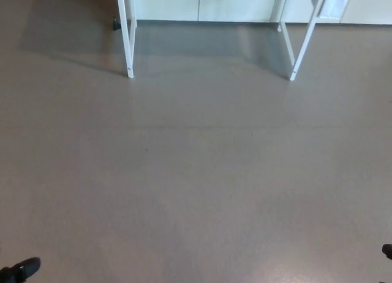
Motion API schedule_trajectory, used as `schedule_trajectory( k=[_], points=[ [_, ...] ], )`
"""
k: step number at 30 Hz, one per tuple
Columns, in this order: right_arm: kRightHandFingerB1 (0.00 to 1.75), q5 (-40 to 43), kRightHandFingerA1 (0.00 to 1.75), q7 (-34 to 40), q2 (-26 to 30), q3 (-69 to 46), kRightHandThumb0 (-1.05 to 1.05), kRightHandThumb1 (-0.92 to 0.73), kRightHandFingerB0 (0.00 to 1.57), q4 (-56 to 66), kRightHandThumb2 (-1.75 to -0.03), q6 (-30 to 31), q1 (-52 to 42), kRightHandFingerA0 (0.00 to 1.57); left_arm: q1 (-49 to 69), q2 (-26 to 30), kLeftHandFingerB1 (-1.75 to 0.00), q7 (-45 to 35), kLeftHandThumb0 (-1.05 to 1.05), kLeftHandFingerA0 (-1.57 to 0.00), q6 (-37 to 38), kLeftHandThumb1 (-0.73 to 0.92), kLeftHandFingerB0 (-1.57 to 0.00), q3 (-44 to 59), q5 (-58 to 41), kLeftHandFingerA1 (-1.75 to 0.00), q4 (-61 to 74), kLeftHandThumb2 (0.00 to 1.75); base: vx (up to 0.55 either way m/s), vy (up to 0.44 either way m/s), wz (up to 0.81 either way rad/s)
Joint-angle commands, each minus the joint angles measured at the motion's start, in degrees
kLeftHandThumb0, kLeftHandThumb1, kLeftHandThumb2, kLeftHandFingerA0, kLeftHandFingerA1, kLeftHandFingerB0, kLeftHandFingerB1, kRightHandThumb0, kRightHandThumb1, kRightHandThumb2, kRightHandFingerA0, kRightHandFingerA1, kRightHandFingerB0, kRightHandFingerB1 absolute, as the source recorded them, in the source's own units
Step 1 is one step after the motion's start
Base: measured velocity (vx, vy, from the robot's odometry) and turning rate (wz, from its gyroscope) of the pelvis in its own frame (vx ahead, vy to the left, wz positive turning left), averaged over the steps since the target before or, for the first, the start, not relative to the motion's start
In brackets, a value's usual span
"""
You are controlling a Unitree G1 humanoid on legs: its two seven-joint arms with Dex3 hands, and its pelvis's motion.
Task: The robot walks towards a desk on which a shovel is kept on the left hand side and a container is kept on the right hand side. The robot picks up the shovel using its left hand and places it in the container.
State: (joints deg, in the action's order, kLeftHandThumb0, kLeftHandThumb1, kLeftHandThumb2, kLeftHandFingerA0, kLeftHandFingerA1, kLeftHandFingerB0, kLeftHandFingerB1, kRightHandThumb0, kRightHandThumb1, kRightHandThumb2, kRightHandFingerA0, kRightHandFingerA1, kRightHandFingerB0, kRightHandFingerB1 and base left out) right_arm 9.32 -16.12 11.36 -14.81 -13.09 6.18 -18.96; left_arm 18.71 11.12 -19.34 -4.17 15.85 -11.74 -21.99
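Observation:
Neither the shovel nor the container shows in the head view, and the desk top is out of the picture. Only the desk's white legs appear at the top: the left leg (128, 38) and the right leg (304, 41). A small black part of my left hand (21, 269) pokes in at the bottom left corner. At the bottom right edge a sliver of my right hand (387, 251) is visible. Too little of either hand shows to tell its state.
Grey-brown floor (196, 173) stretches between me and the desk legs. White cabinet fronts (202, 4) run along the back behind the desk. A small dark object (115, 24) sits on the floor by the left leg.

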Motion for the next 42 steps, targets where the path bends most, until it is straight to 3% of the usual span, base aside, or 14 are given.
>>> schedule_trajectory(
  k=[1, 13, 29, 42],
  points=[
    [0.5, -0.15, 0.56, 0.43, 0.76, -0.3, -0.19, -0.45, 0.53, -0.2, -0.53, -1.39, -0.04, 0.86, 0.11, 0.31, -0.38, 0.07, -0.2, -0.43, 0.59, 0.61, -0.38, -0.34, 0.01, -0.45, 0.35, 0.64, 0.21, -0.094, 0.05],
    [0.49, -0.25, 0.55, 0.04, 1.08, 0.03, -0.21, -0.45, 0.53, -1.7, -0.53, -2.92, 0.11, 0.85, 0.09, 0.35, -0.37, 0.13, -0.19, -0.42, 0.35, 0.62, -0.39, -0.28, -0.27, -0.45, 0.28, 0.63, 0.21, -0.171, 0.05],
    [0.49, -1.41, 0.55, 0.69, 1.54, 0.7, -0.22, -0.46, 0.53, -2.87, -0.54, -4.32, 0.28, 0.86, 0.01, 0.47, -0.36, 1.33, -0.14, -0.48, -0.48, 0.62, -0.43, -0.74, 0.17, -0.44, 0.86, 0.58, 0.21, 0.119, -0.04],
    [0.49, -1.21, 0.55, 0.47, 1.43, 0.57, -0.22, -0.46, 0.53, -3.29, -0.53, -4.68, 0.48, 0.88, -0.26, 0.72, -0.39, 0.28, -0.19, -0.44, -0.05, 0.61, -0.42, -0.42, -0.53, -0.46, 0.28, 0.63, 0.21, -0.089, 0.03]
  ],
)
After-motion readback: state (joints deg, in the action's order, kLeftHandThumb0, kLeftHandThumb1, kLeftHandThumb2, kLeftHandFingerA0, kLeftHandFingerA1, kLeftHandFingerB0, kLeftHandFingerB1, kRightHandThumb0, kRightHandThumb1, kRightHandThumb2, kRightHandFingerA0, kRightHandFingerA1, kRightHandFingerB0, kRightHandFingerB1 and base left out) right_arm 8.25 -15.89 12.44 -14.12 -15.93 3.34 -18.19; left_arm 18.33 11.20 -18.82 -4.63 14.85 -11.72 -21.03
